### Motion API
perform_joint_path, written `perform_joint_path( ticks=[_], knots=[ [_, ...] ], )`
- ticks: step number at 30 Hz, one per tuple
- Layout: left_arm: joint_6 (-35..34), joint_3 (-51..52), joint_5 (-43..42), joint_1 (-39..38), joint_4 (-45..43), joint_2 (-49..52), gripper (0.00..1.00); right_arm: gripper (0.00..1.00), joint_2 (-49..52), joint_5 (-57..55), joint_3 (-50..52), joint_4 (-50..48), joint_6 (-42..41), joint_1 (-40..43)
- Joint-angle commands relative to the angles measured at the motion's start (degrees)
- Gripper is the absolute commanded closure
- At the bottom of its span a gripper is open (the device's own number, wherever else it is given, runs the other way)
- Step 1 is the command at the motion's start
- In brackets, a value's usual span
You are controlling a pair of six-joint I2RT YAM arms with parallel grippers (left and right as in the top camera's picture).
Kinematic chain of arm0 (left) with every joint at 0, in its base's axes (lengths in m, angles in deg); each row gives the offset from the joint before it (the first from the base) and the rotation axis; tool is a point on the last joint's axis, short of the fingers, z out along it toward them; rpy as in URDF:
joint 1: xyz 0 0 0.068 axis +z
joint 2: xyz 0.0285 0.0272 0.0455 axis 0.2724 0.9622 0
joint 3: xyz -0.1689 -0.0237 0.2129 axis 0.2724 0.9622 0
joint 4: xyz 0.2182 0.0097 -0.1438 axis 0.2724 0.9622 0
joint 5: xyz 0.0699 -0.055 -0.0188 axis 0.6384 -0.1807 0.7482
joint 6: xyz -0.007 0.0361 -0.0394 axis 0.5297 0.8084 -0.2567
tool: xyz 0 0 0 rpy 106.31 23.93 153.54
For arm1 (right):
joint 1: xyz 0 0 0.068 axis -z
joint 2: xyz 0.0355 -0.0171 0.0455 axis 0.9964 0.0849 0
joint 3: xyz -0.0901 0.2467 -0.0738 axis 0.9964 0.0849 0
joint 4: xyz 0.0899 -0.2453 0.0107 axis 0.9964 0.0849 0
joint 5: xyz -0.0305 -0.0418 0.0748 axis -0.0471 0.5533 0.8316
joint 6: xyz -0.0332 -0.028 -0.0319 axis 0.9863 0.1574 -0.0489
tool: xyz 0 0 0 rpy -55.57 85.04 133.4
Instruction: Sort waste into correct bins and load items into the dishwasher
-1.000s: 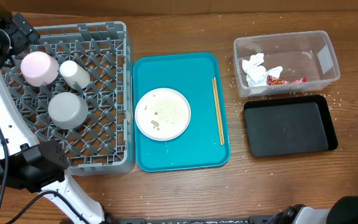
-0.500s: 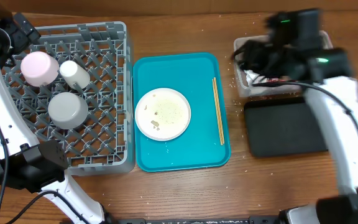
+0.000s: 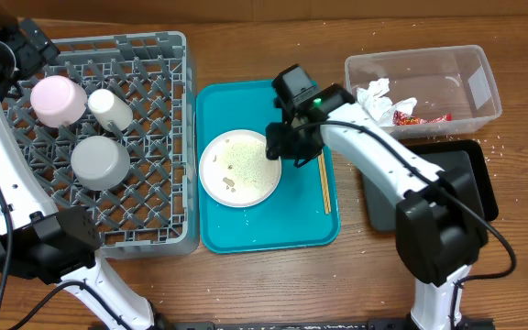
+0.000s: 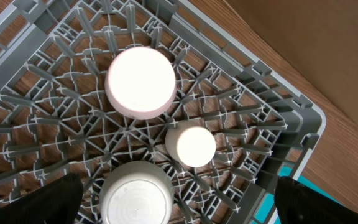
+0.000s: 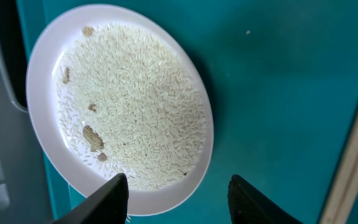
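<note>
Right gripper (image 3: 287, 147) swung over from the clear tub (image 3: 484, 87), now above the plate (image 3: 232, 170), jaws apart, nothing held. Plate sits mid teal tray (image 3: 246, 229), rice (image 5: 135, 106) on it. I'd pinch its right rim, keep it level, miss the chopsticks (image 3: 321, 163) to the right.

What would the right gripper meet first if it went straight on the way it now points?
Most likely the right gripper meets the rim of the large white plate, lying between its open jaws on the teal tray; depth is unclear.
</note>
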Motion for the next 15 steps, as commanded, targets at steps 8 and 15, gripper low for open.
perform_joint_path(
  ticks=[8, 15],
  knots=[
    [-0.5, 0.1, -0.6, -0.7, 0.0, 0.0, 0.00, 0.42, 5.7, -8.6, -0.2, 0.7, -0.3, -3.1],
    [-0.5, 0.1, -0.6, -0.7, 0.0, 0.0, 0.00, 0.54, 8.0, -12.4, -0.1, 1.7, -0.5, -3.0]
  ],
)
